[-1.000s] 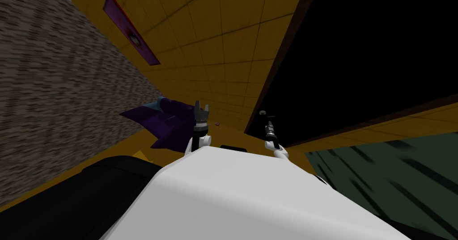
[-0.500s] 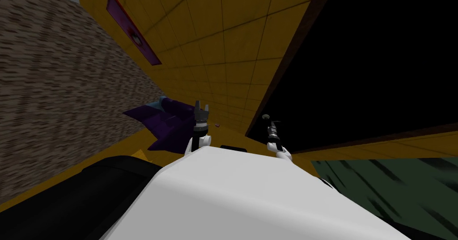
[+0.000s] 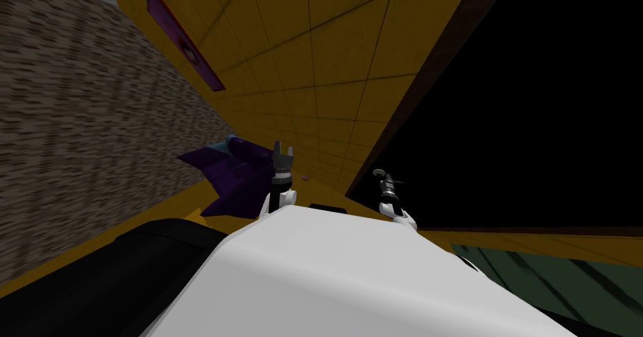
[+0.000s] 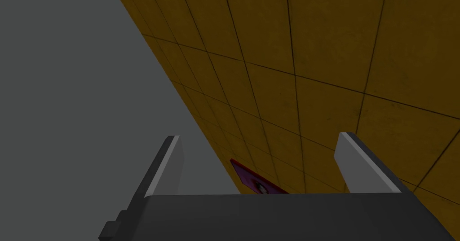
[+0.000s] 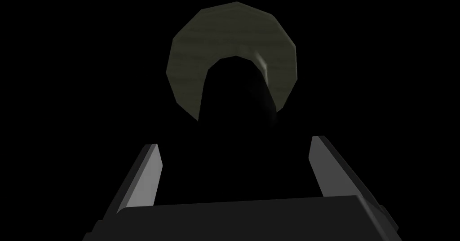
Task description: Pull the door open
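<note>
Facing round door knob (image 5: pixel 231 32), right gripper (image 5: pixel 233 142) spread wide, empty; knob just ahead

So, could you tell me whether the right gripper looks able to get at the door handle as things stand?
Probably yes: the right gripper is open and points at the door handle, with nothing between them. The handle sits ahead of the gripper, not yet between its jaws, so a short advance seems needed.
</note>
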Available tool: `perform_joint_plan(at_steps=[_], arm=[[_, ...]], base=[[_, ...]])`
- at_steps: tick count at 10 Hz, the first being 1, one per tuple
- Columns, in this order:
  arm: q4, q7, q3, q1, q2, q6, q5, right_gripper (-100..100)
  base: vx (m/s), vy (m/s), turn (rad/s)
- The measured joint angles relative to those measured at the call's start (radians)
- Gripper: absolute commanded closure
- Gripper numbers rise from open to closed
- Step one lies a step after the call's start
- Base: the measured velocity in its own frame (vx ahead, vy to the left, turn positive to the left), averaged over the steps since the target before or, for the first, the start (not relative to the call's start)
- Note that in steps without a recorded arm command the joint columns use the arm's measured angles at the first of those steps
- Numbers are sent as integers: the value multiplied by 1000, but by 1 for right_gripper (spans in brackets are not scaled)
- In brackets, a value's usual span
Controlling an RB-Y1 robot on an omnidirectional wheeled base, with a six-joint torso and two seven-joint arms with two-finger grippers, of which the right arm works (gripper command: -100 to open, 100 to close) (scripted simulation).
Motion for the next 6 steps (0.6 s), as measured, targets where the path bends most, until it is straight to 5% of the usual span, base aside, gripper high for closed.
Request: perform_joint_plan(at_steps=[1, 6], arm=[[2, -1, 0, -1, -1, -2, 0, 100], [2, -1, 1, 1, 1, 2, 0, 100]], base=[[0, 0, 0], [-10, 1, 1]])
